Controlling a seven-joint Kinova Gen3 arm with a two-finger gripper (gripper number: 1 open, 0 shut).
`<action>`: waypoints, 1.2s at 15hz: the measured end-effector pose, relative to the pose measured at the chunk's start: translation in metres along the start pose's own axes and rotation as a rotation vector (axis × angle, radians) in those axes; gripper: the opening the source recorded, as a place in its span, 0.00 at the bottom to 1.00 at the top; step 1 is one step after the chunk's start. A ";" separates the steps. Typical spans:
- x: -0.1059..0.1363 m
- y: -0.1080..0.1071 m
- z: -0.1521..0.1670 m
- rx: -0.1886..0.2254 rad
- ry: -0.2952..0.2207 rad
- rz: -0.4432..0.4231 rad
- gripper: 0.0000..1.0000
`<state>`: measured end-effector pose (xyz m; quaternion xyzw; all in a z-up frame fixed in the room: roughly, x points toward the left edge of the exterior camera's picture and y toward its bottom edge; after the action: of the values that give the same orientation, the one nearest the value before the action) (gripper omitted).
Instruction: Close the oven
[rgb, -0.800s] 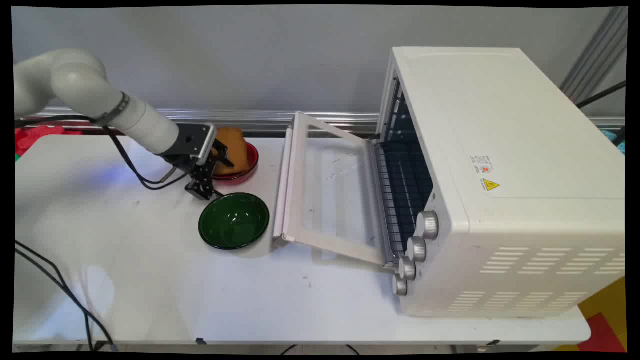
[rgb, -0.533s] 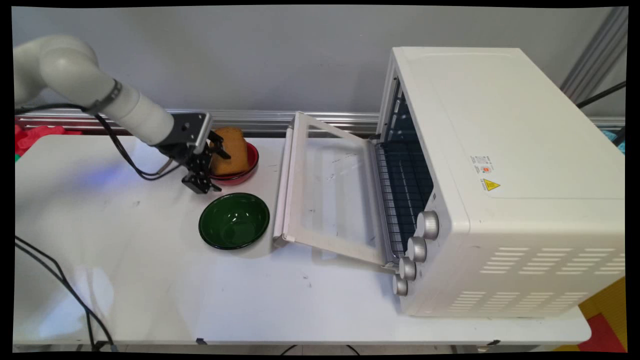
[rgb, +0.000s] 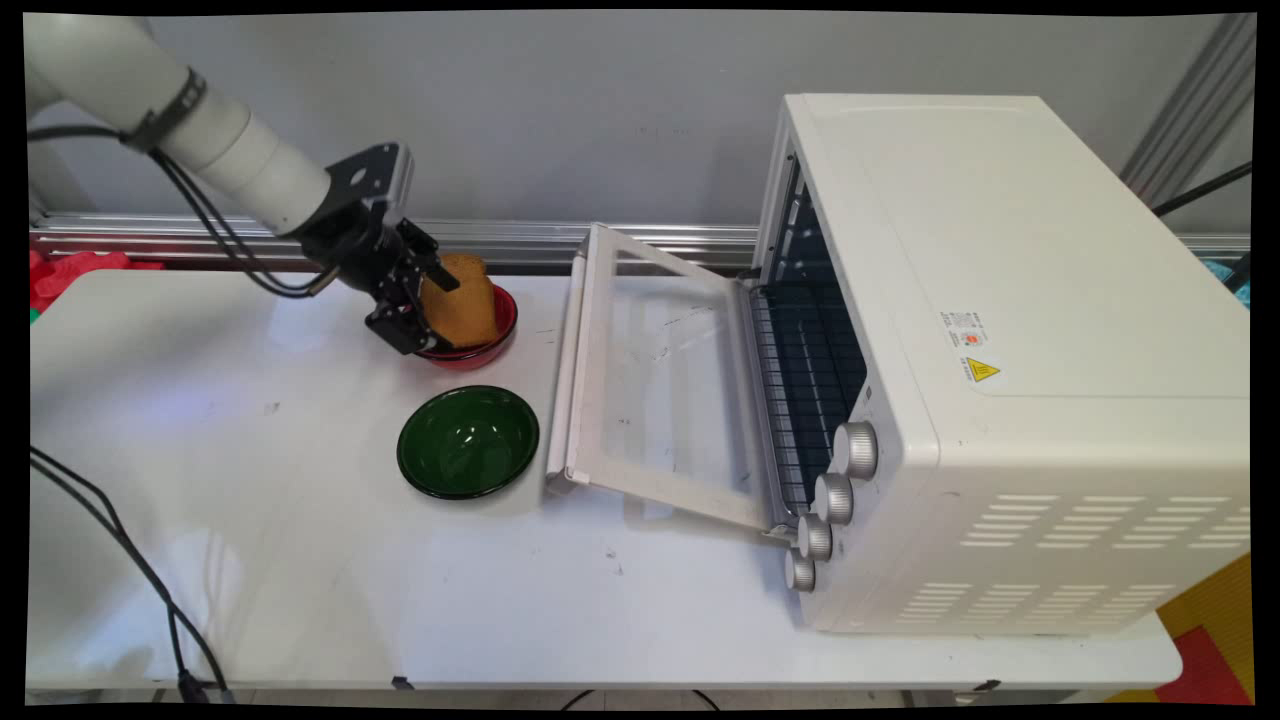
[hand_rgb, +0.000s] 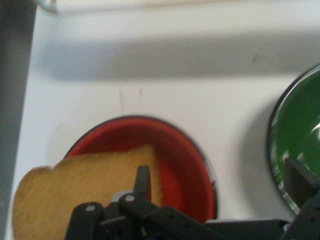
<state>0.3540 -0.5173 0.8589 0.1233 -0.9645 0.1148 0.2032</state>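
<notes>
A white table stood before a grey wall. The gripper hung with its fingers spread wide beside a slice of toast in a red bowl. A green bowl and an open oven stood nearby.

1. The main view looks down from above the near edge of the white worktop, facing the grey wall behind, and takes in the whole surface from afar.
2. The hand view rides on the tool, looking down its linkage from close above the worktop.
3. Both show the red bowl, the slice of bread and the green bowl.
</notes>
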 end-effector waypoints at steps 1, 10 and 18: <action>0.007 0.000 -0.003 -0.024 0.013 -0.025 1.00; 0.044 -0.009 -0.010 -0.139 0.091 -0.107 1.00; 0.040 -0.016 -0.003 -0.190 0.079 -0.089 0.00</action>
<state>0.3239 -0.5392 0.8809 0.1414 -0.9559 0.0187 0.2568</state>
